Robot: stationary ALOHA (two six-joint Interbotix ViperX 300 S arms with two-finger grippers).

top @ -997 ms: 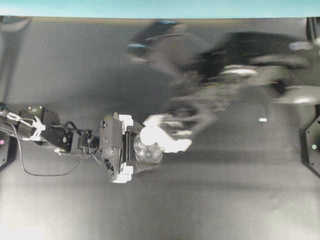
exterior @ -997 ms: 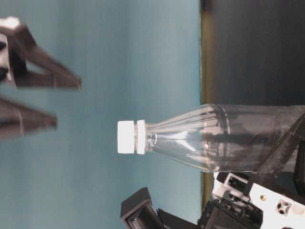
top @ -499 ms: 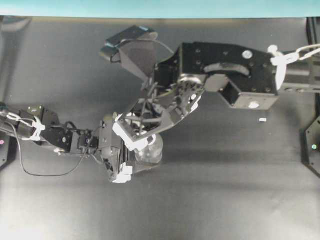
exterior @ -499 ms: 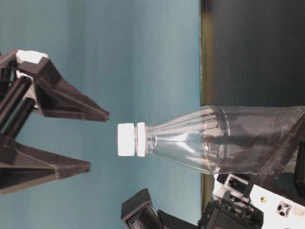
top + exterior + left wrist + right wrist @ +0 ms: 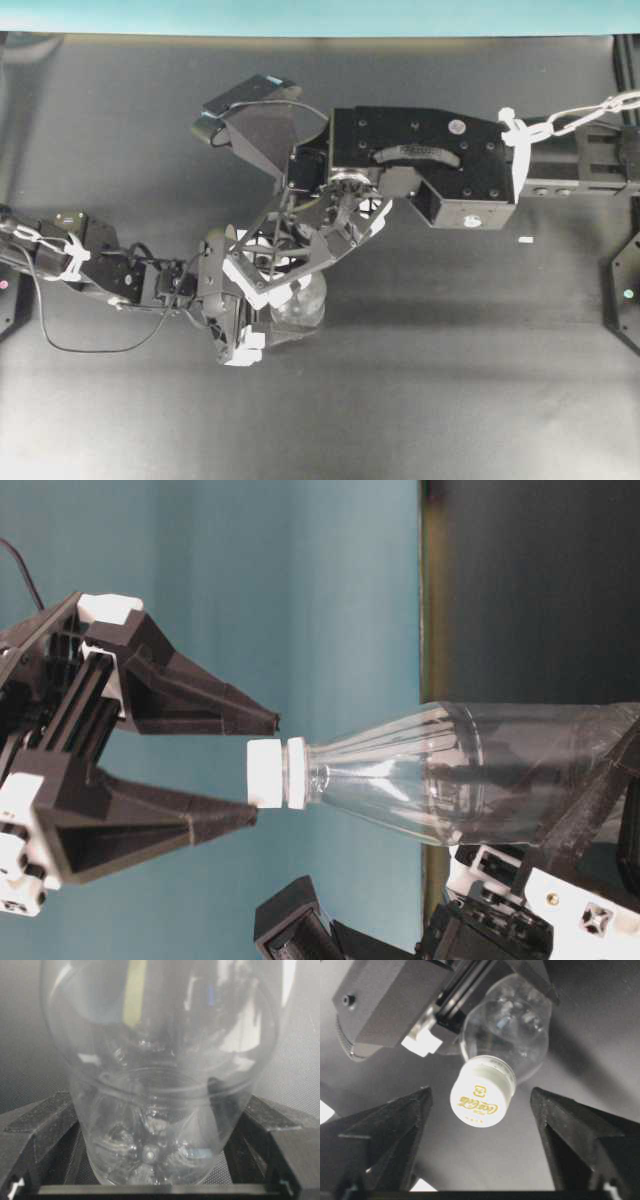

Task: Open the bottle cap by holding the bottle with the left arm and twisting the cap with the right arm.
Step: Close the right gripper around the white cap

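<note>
Gold Coca-Cola script logo printed on top of white bottle cap (image 5: 482, 1092); smaller marks illegible.

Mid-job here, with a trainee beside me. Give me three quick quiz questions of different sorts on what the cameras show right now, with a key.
1. True or false: the right claw has already closed on the bottle cap.
2. Which claw holds the bottle? A) left claw B) right claw C) neither
3. Fill in: the cap's colour is ____.

Key: 1 false, its fingers stand either side of the cap with gaps showing. 2 A, gripping the lower body. 3 white.
</note>
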